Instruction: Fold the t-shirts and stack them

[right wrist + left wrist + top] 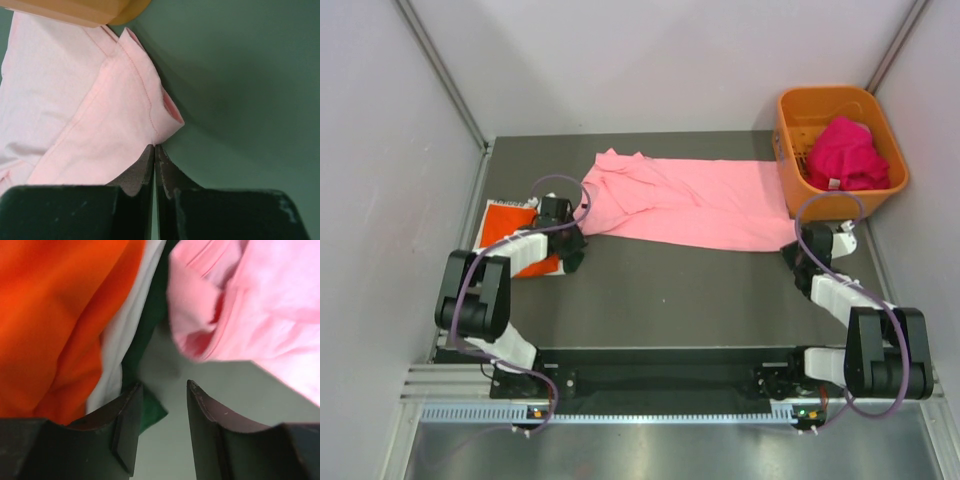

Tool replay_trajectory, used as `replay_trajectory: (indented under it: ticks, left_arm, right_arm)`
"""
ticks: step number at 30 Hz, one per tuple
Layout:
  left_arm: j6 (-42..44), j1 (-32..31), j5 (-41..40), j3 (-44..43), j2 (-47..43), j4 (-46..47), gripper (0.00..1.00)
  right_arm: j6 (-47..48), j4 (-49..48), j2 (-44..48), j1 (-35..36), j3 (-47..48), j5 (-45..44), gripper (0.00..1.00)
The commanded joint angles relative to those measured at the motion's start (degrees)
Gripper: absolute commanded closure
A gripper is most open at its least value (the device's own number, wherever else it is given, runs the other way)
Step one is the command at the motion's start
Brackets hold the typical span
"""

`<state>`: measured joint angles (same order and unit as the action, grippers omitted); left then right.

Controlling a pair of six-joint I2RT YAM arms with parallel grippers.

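A light pink t-shirt (690, 205) lies spread across the middle of the table, rumpled at its left end. My left gripper (570, 245) is open and empty just below that end, its jaws (164, 385) over bare table between the pink cloth (270, 305) and a folded stack. The stack holds a bright orange t-shirt (510, 222) (50, 315) over a white one (117, 345) and a dark green one (150, 315). My right gripper (792, 250) (155, 146) is shut on the pink shirt's right hem corner (75, 115). Magenta t-shirts (845, 155) lie in the basket.
An orange plastic basket (800, 110) stands at the back right, its corner just above the pink shirt's right end in the right wrist view (75, 12). Grey walls close in the table on the left, back and right.
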<state>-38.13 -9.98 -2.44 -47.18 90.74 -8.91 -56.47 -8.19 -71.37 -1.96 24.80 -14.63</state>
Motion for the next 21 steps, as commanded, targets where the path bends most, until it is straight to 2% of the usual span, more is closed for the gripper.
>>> replay_trajectory:
  ticks: [1, 2, 5, 8, 14, 21]
  left_arm:
    - [1.57, -0.31, -1.08, -4.93, 3.82, 1.09, 0.54]
    - [1.48, -0.31, -1.77, -5.46, 4.70, -0.13, 0.58]
    - [0.43, 0.74, -8.98, -5.74, 6.55, -2.52, 0.59]
    - [-0.97, 4.59, -7.85, -3.54, 6.21, -1.29, 0.59]
    - [-4.14, 14.27, -4.33, 4.46, -0.64, 3.81, 0.60]
    - [-4.41, 15.42, -8.10, 5.25, -5.82, 2.49, 0.59]
  right_arm:
    - [1.45, -2.27, -0.43, -0.59, -0.19, 1.53, 1.00]
    - [1.53, -2.36, -0.35, -0.59, -0.19, 1.62, 1.00]
    - [1.45, -2.19, 0.35, -0.86, -0.36, 2.41, 1.00]
    - [1.71, -1.92, 1.67, -0.86, -0.54, 2.94, 1.00]
    - [2.33, 0.10, 2.82, -1.21, -0.10, 2.59, 1.00]
    - [4.52, 1.94, 3.70, -2.43, -0.98, 2.85, 1.00]
